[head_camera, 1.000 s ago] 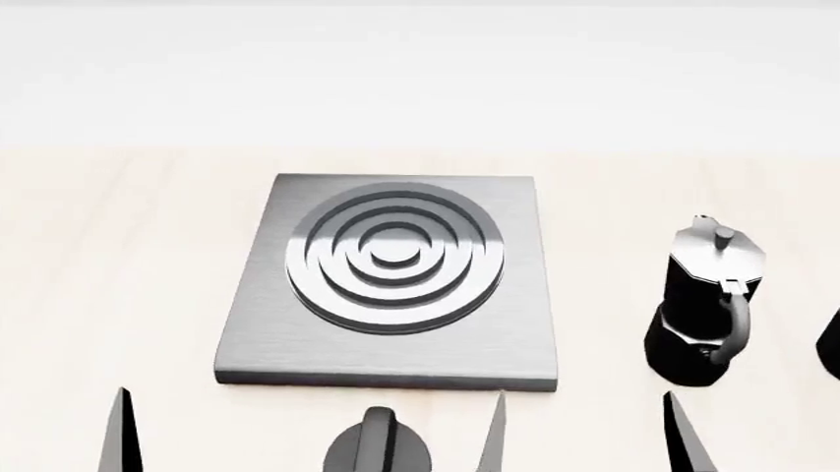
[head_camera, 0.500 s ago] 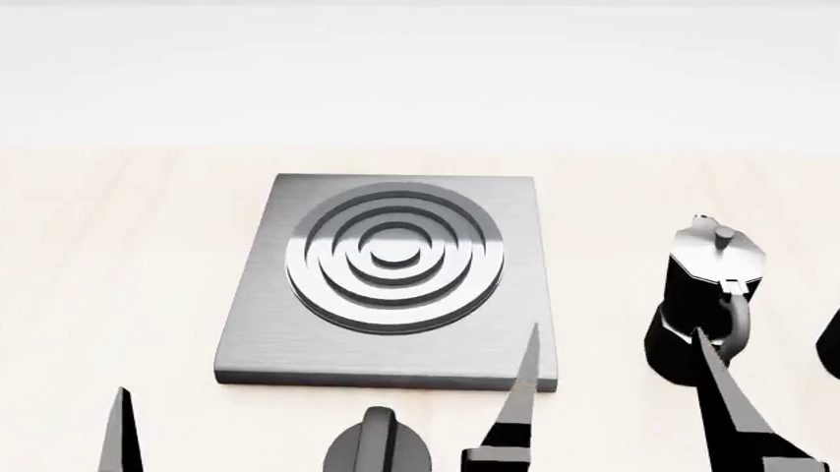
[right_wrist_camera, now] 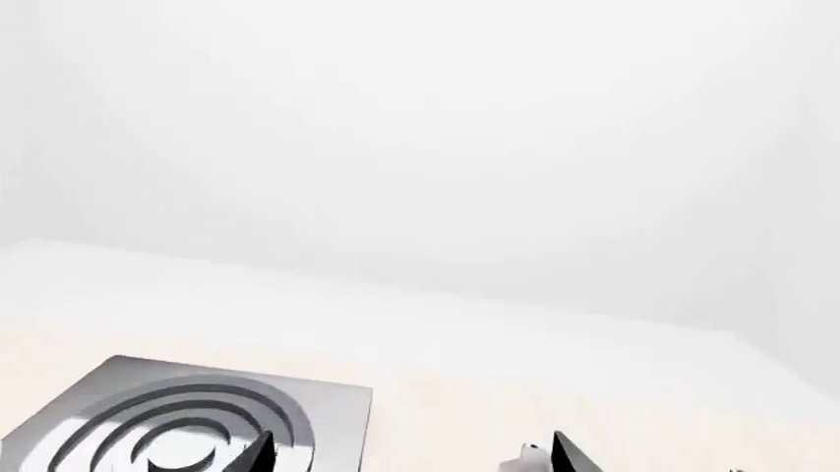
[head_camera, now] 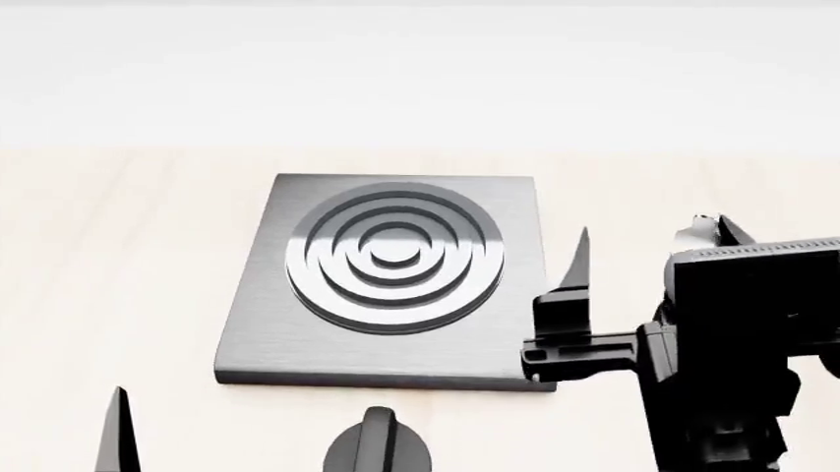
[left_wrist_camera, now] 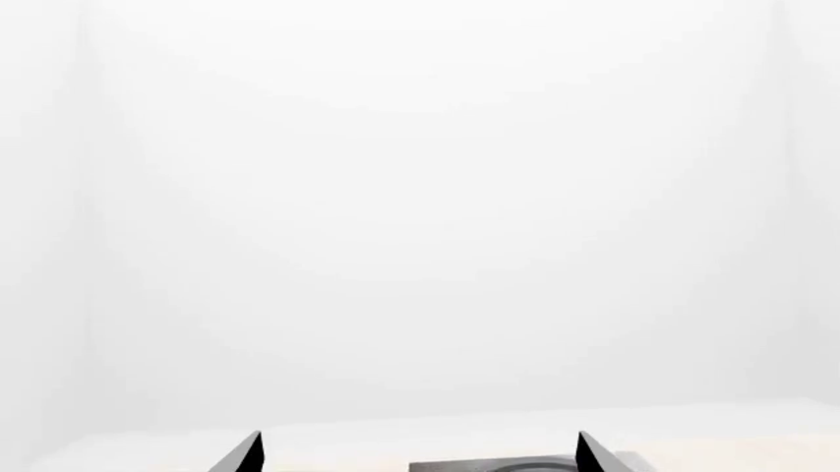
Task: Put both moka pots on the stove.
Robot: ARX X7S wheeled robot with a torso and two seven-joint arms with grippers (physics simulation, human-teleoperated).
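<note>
The moka pot stands on the pale wooden table to the right of the stove, near the stove's front right corner but apart from it. Only its silvery lid and a bit of black shoulder show in the head view; the rest is hidden behind the right gripper's black housing. In the right wrist view just a pale speck of its top peeks up between the finger tips. It stands upright, long axis vertical; which way its handle points cannot be told. A second pot cannot be made out in any view.

The stove lies flat, its ring burner bare, its near edge facing the robot. A squat black knob sits on the table just in front of that edge, partly cut off by the frame.

The right gripper is raised between the stove's right edge and the pot, its body blocking most of the pot from the head camera. One pointed finger stands over the stove's right margin; the other is not clearly seen there. In its wrist view the two tips stand well apart.

The left gripper stays low at the front left, one finger tip showing in the head view, jaws spread wide, holding nothing.
</note>
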